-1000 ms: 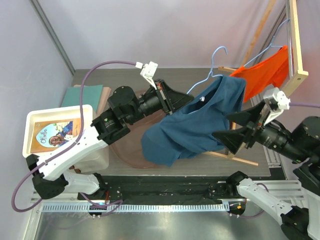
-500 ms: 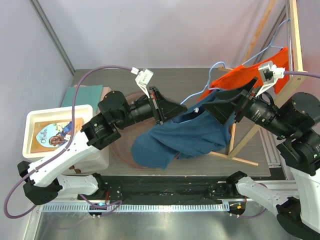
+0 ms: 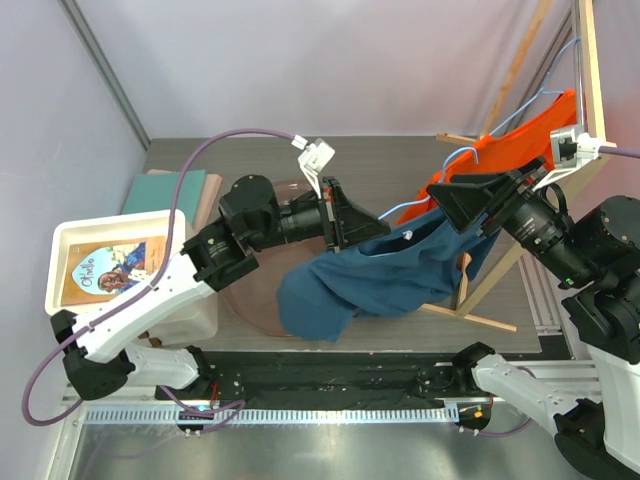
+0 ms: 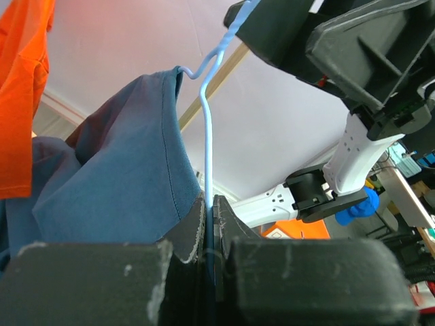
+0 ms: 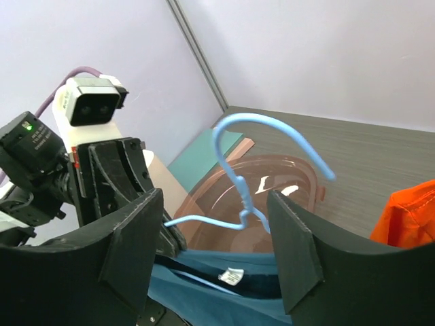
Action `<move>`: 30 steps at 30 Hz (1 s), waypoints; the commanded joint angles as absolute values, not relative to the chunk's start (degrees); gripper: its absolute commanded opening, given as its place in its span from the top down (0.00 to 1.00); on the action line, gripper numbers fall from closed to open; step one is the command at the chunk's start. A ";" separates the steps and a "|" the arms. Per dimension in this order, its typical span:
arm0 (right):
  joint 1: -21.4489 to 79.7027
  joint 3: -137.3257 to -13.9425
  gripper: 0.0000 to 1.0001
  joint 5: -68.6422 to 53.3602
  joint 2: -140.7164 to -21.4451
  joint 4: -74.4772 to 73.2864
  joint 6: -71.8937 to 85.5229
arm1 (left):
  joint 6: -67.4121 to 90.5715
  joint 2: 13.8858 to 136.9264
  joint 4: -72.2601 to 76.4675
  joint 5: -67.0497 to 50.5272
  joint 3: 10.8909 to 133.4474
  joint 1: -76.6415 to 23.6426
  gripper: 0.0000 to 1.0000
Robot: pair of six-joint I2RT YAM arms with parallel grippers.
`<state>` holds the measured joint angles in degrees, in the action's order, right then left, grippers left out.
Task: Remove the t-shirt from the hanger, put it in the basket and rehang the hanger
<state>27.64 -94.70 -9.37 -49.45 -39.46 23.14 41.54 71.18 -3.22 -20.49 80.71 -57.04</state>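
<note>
The dark blue t-shirt [image 3: 370, 275] hangs low off a light blue wire hanger [image 3: 412, 205], whose hook and left shoulder are bare above the collar. My left gripper [image 3: 368, 228] is shut on the hanger's wire; in the left wrist view the wire [image 4: 207, 142] runs up from the closed jaws [image 4: 209, 207] beside the shirt [image 4: 115, 176]. My right gripper [image 3: 462, 200] is open and empty. In the right wrist view its fingers [image 5: 129, 251] straddle the hanger's neck [image 5: 243, 197] above the shirt's collar [image 5: 231, 292] without touching.
An orange shirt [image 3: 520, 135] hangs on the wooden rack [image 3: 592, 100] at the right. A brown translucent round tray [image 3: 255, 300] lies under the shirt. A white bin [image 3: 65, 240] with a book stands at the left, with teal books [image 3: 175, 190] behind it.
My right gripper rose from low on the right to the hanger's neck. The hook of the hanger tipped lower. The left gripper kept its hold.
</note>
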 commanded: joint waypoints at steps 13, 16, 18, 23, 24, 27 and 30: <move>27.51 -85.61 0.44 -7.82 -44.56 -33.66 23.91 | 42.10 73.30 2.20 -23.99 86.57 -59.06 1.00; 27.51 -85.69 0.46 -6.77 -44.21 -33.75 23.56 | 42.27 73.21 2.20 -23.91 86.40 -59.24 1.00; 27.51 -85.61 0.48 -6.07 -44.21 -33.58 23.47 | 42.28 73.30 2.20 -24.08 86.40 -59.50 1.00; 27.42 -86.31 0.49 -5.27 -44.03 -33.57 22.50 | 42.19 72.87 2.11 -24.52 86.05 -59.85 1.00; 27.51 -86.57 0.50 -5.10 -43.95 -33.75 22.06 | 42.10 72.69 2.02 -24.09 85.52 -59.85 1.00; 27.60 -88.06 0.49 -3.96 -43.77 -35.77 20.92 | 41.05 71.29 0.62 -22.07 84.99 -59.85 1.00; 27.51 -88.77 0.47 -2.90 -43.24 -37.79 20.30 | 39.99 70.05 -1.49 -20.04 84.55 -59.94 1.00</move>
<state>27.62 -86.56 -6.00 -43.86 -37.04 22.55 41.47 74.43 -3.31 -20.40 83.46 -58.92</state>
